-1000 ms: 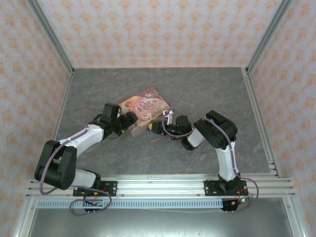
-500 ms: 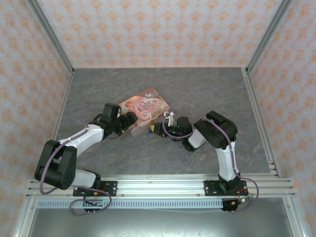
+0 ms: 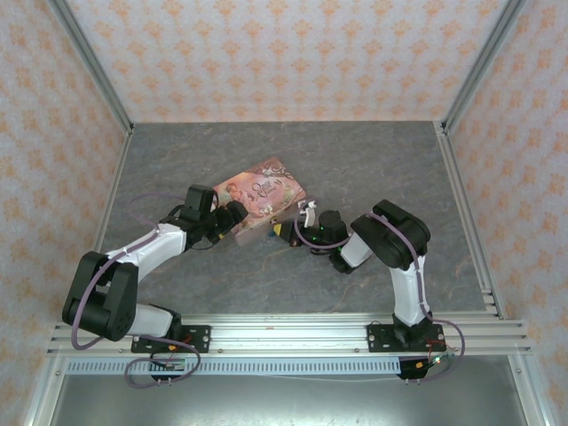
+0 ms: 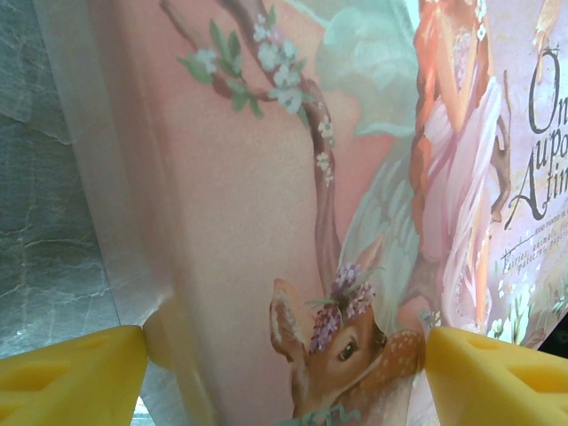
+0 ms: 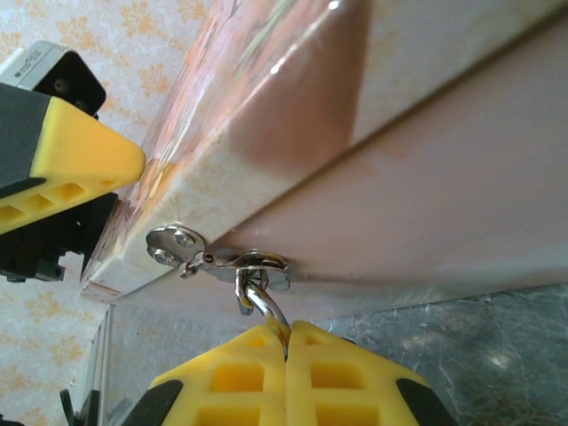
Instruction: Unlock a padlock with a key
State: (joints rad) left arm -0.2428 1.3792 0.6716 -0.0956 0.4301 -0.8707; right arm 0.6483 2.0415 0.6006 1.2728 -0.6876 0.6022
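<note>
A pink tin (image 3: 266, 188) lies in the middle of the table (image 3: 373, 160).

The padlock (image 5: 259, 302) hangs from a small metal clasp (image 5: 257, 262) on the tin's long side, the side that faces the right arm. I can see its silvery loop. Its blue body is hidden by the yellow tips. The loop goes through the clasp and hangs down behind the right fingertips (image 5: 286, 342).

The right fingers are closed tight, tip against tip, in front of the loop. They point at the tin's side, just under the clasp. From above, they sit just beside the tin (image 3: 282, 229).

The left fingers (image 3: 236, 216) are at the tin's near-left end. They stand wide, with the tin's end between them. One yellow tip (image 4: 71, 373) touches the tin's wall. I cannot tell if both tips press on the tin or just sit around it.

So the right arm is the one at the padlock, and the left arm looks well placed to keep the tin from sliding. I think the next move depends on the line of that loop. The keyhole should be at the end away from the clasp, so that end has to be left free for the key.
</note>
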